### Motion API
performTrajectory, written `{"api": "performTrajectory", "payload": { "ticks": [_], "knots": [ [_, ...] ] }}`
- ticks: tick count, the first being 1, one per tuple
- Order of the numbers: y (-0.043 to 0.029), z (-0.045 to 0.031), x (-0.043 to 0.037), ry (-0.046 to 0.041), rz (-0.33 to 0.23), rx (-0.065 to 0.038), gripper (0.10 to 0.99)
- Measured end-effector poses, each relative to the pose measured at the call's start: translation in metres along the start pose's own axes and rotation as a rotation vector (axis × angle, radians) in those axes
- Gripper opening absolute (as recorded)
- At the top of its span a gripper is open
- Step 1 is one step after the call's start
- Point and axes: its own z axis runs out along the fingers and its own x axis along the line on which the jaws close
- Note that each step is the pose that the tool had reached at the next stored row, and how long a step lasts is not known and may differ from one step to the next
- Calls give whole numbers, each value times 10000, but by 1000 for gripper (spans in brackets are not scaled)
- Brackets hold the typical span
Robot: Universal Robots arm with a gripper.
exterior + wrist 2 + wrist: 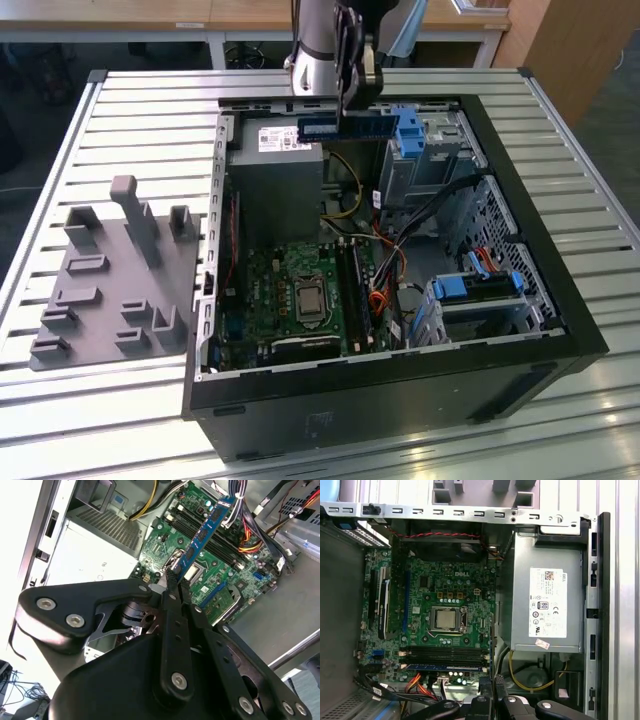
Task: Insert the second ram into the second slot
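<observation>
We have the black two-fingered tool (347, 112) clamped on the second ram (320, 128), a long thin blue circuit-board stick with dark chips. It hangs level in the air over the open black computer case (400, 410), well apart from the square silver processor socket (308, 297) and not yet at board level.

The long black memory slots (445, 653) lie just beside that socket. A blue strip (435, 667) runs along the row farthest from it, perhaps a stick already seated; we cannot tell.

We see three risks. The ram could come down over the wrong row. It could meet the slot askew, so pressing bends the board or shifts the stick in the grip. The orange and red cables (377, 298) near the slots, on the side away from the socket, could catch its edge.
</observation>
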Motion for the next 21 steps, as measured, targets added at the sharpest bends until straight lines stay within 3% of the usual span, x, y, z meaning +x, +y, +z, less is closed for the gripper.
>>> {"api": "performTrajectory", "payload": {
  "ticks": [21],
  "knots": [
    [2, -1, 65, 26, 1, -1, 137]
  ]
}}
